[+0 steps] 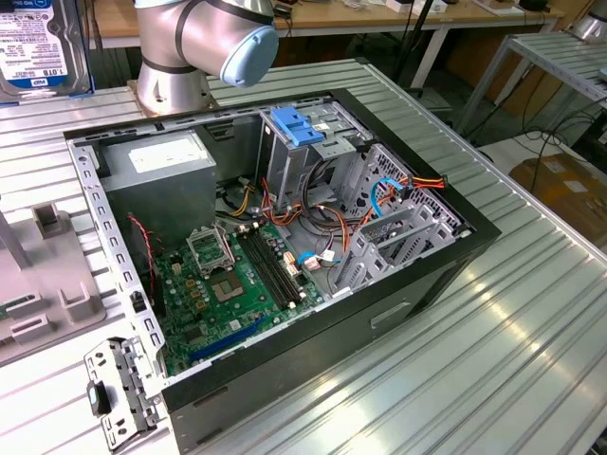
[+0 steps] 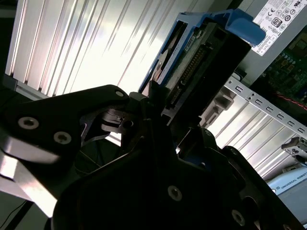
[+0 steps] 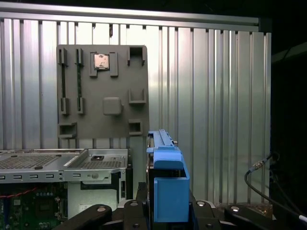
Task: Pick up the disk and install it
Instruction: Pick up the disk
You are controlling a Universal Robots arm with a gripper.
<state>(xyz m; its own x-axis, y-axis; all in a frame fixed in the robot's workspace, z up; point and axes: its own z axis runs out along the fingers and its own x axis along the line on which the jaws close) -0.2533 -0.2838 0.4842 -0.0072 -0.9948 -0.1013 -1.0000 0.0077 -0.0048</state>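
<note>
Two black fingers [image 3: 142,195] closed tight on one disk [image 3: 170,189], clamping its blue rails from both sides; same grip in the second wrist view, fingers [image 2: 152,98] pinching the disk [image 2: 201,62] at its near end. The disk is held up off the counter [image 3: 206,86], edge-on to both wrist views. The connector edge shows in the second wrist view. The lower end is hidden behind the fingers.

In the exterior view the disk [image 1: 38,47] is at the top corner on the exterior view's left, white label facing out, cut off by the frame edge. It is well apart from the one open computer case [image 1: 417,275]; what carries it there is cut off.

Rest, one each:
- Grey plate [image 3: 103,129] with pockets, lying on the counter beside the case.
- Arm [image 1: 204,38], only its base and a joint in frame.
- Blue bracket [image 1: 297,126] in the case.
- Grey power box [image 1: 156,171].
- Green board [image 1: 228,280].
- Loose metal bracket [image 1: 119,393] by the case corner.

Cables inside the case are tangled and too many to count.
</note>
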